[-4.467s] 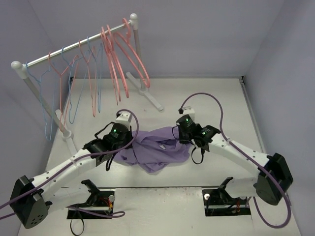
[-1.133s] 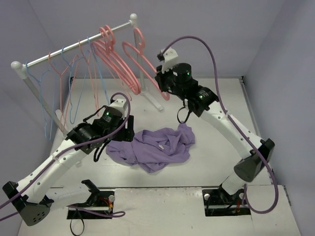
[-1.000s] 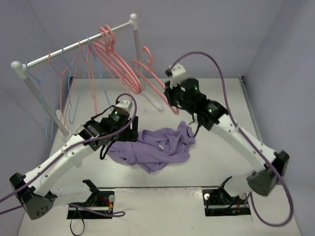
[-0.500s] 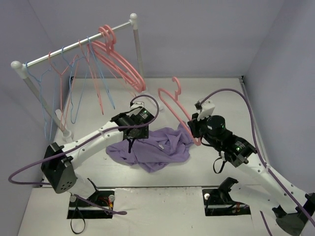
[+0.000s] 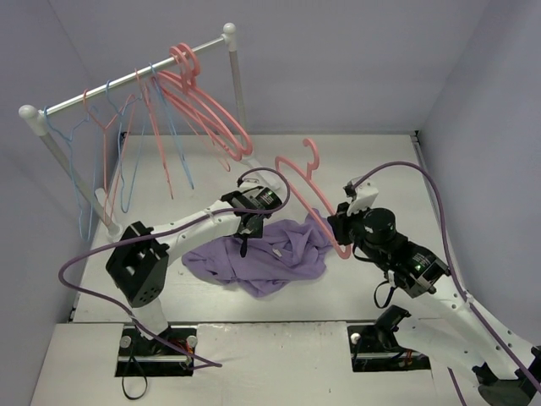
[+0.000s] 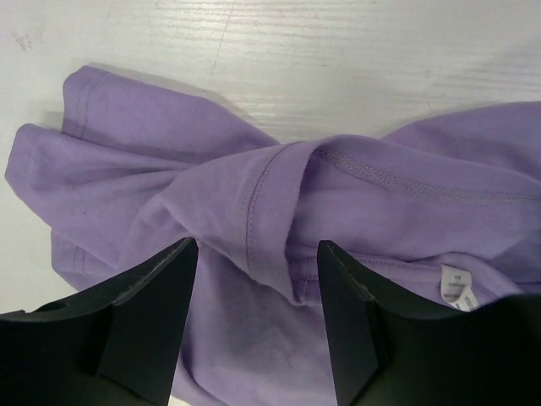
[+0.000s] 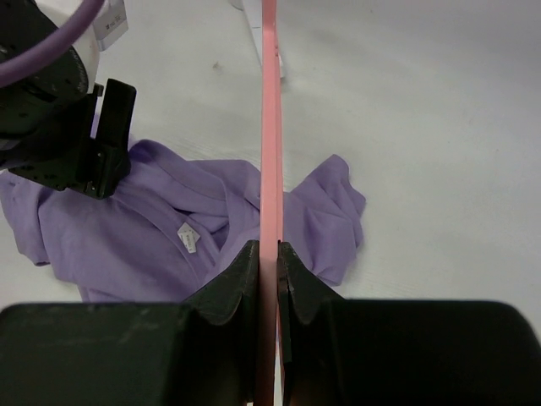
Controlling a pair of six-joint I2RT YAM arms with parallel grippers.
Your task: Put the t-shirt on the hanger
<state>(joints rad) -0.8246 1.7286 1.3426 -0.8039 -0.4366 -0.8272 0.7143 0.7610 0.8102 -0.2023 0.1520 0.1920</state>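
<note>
**Top view.** A crumpled purple t-shirt (image 5: 270, 262) is seen in a heap on the white table (image 5: 380, 169), near the middle. The hanger (image 5: 312, 161), thick salmon-pink plastic, is held up to the right of the heap, tilted, with its hook towards the back. Its lower end crosses the shirt's right edge in this view; whether they touch cannot be told. The left arm is stretched far forward, its wrist bent down so that the left gripper (image 5: 243, 244) points at the shirt's far edge. The right arm is folded low, with its forearm turned inward and the right gripper (image 5: 340, 225) clamped on the hanger. More hangers are left on the rack (image 5: 127, 85) at the back left.

**Left wrist view.** The two dark fingers are seen spread apart, nothing gripped, with a stitched fold of the shirt lying between and below them. A ribbed collar seam (image 6: 397, 179) and a white label (image 6: 456, 286) are shown at the right.

**Right wrist view.** The hanger is seen edge-on as a thin pink strip, pinched tight between the closed fingers, with the shirt beneath it.

**Handling.** The shirt is judged light, limp and likely to bunch or slip; it is best pinched at the collar by the label, so that the neck can be opened. The hanger is judged stiff and smooth, and may twist in a narrow pinch.
</note>
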